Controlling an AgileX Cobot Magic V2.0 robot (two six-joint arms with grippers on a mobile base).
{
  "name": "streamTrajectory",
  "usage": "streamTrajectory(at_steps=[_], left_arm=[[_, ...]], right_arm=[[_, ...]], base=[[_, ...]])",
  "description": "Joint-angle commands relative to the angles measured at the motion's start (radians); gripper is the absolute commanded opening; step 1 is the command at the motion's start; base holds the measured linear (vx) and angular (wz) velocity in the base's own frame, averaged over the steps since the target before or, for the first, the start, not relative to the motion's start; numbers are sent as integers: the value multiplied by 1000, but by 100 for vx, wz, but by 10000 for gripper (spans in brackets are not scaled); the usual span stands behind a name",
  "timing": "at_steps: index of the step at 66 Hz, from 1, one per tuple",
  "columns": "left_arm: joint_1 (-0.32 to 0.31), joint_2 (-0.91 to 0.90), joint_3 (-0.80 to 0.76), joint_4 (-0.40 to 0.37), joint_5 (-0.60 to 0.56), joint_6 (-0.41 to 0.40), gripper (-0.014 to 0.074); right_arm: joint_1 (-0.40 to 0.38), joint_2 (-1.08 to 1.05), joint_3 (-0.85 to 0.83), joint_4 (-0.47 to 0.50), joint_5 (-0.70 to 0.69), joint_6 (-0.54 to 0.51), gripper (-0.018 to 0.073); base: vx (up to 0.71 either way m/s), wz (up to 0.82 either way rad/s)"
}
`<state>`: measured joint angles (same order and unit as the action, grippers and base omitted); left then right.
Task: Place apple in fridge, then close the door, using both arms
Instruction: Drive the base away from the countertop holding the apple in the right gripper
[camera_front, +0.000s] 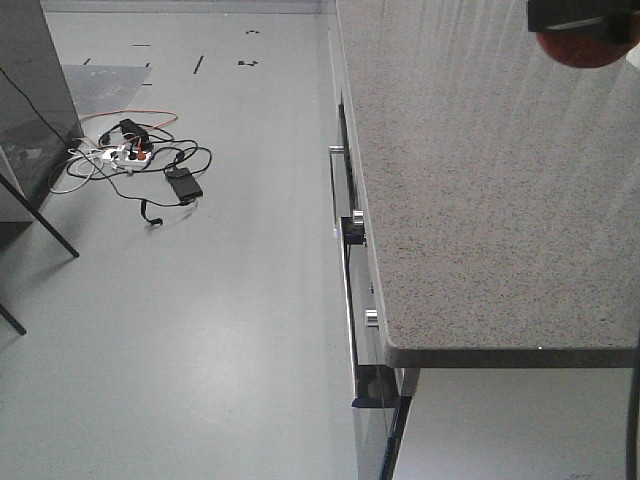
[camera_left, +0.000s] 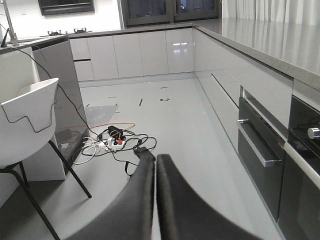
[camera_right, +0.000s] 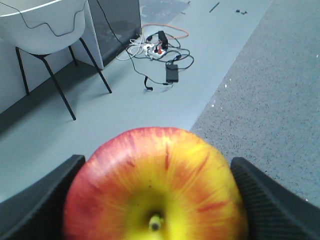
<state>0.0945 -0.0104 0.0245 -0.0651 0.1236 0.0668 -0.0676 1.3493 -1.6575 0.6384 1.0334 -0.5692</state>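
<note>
Floor (camera_front: 230, 330): pale grey, glossy, takes up left half of front view. Worktop (camera_front: 480, 180): grey speckled stone, long run down right side, near corner rounded. Cabinets (camera_left: 140, 52): flat glossy pale fronts along far wall, turning down the right under the worktop. Oven/drawer fronts (camera_left: 260, 150): dark glass w/ silver bar handles, right side below worktop, nearer than the pale fronts. Panel (camera_left: 62, 85): tall, dark grey, glossy, left side; what unit it belongs to, cannot tell. Chair (camera_left: 30, 120): white shell seat, thin black legs, near left, just beside the panel; a black cord runs across its back. Cable tangle (camera_front: 130, 160): white power strip w/ black, white and orange leads, on floor at foot of panel, far left. Left gripper (camera_left: 155, 159): black, fingers (camera_left: 135, 200) pressed together edge to edge, no gap, nothing between them; hangs over open floor, well apart from the worktop. Right gripper (camera_right: 155, 161): black, ribbed pads (camera_right: 40, 200) spread wide, one on each side of the fruit, clamping it. Apple (camera_right: 160, 185): red streaked over yellow, stem end facing wrist cam; held in right gripper above the worktop, far right in front view, not touching the stone. Adapter (camera_front: 184, 183): black brick, on floor at near-right edge of the tangle.
</note>
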Motion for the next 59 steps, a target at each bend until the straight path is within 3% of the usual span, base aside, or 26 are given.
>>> streamTrajectory(at_steps=[1, 59], left_arm=[[-7, -16, -23, -6, -72, -5, -7], [-7, -16, -23, -6, -72, -5, -7]], right_arm=[[-3, -55, -33, 35, -47, -9, 115], [-3, -68, -33, 37, -42, -9, 115]], base=[[0, 0], [0, 0]])
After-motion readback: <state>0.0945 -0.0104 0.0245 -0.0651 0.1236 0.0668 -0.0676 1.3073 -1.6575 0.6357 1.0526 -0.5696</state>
